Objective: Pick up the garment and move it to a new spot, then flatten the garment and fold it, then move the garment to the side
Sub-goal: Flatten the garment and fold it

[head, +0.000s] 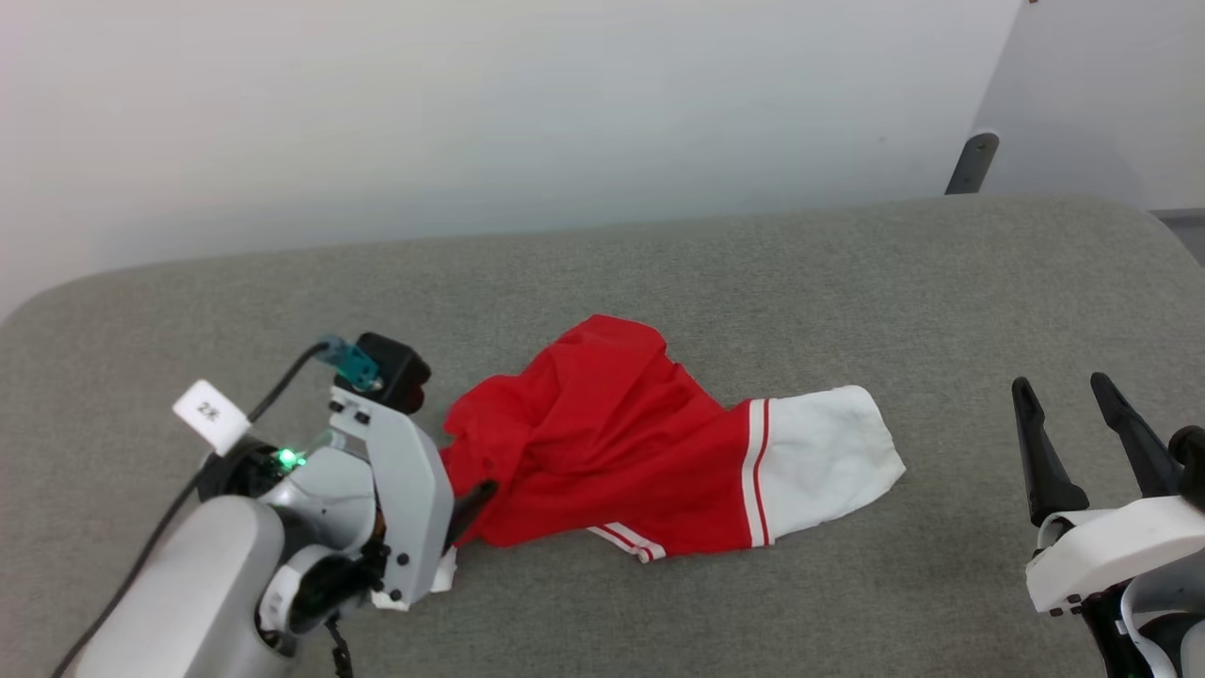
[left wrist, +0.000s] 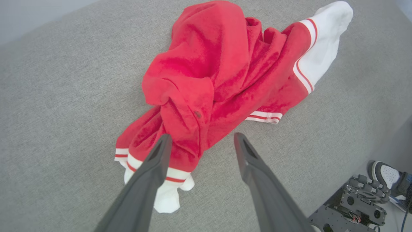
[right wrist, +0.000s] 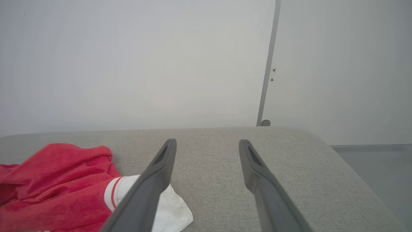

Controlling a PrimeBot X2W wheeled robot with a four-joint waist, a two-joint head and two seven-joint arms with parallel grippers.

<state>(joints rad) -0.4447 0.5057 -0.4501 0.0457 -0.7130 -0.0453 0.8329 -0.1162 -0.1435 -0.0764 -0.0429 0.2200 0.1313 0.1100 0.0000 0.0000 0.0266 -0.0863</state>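
garment (head: 612, 443): soft red jersey knit, crumpled into a lumpy heap mid-worktop, deep folds, front bunched in on itself so it can't be read. one white sleeve (head: 819, 466) lies flat toward the right, red-white striped band at its seam; another striped trim strip (head: 629, 540) pokes out at the near edge. second white sleeve (left wrist: 165, 196) is partly tucked under the heap at the left end, cut off by the finger in the left wrist view

worktop (head: 847, 282): grey woven fabric, padded look, rounded corners, plain pale wall (head: 471, 113) behind

left claw (left wrist: 202, 137): spread, pinching nothing. tips sit over the heap's left end, one dark finger (left wrist: 154, 167) crossing the striped cuff; contact with the cloth can't be told. in the head view the pale wrist housing (head: 400, 490) hides most of it

right claw (head: 1062, 384): spread, empty, over bare worktop, well apart from the white sleeve

lower corner of the left wrist view: a white and dark shoe (left wrist: 386, 174) beside black machine parts (left wrist: 354, 199), blurry
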